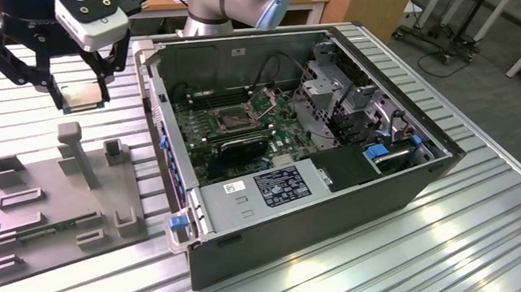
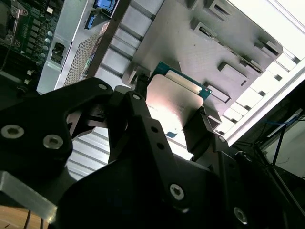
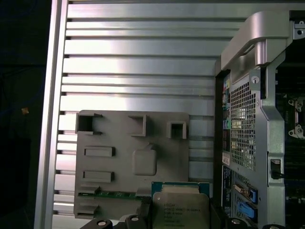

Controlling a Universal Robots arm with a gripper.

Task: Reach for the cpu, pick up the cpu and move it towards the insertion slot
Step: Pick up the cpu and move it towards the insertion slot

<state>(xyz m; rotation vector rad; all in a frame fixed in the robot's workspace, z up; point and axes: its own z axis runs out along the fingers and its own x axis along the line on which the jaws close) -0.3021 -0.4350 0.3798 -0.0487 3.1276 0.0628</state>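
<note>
CPU, flat square chip with silvery metal top (image 1: 81, 96), pinched between black gripper (image 1: 78, 101) fingers, lifted above grey plastic tray (image 1: 30, 223); open computer case's insertion slot (image 1: 233, 120) lies well apart toward exterior view's right.

The tray (image 1: 19, 233) lies near the table's (image 1: 398, 263) edge, the open computer case (image 1: 305, 155) just beside it on the exterior view's right.

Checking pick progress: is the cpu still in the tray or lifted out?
Lifted out. The claw holds the cpu above the tray; in the second wrist view its fingers clamp the chip's edges.
</note>
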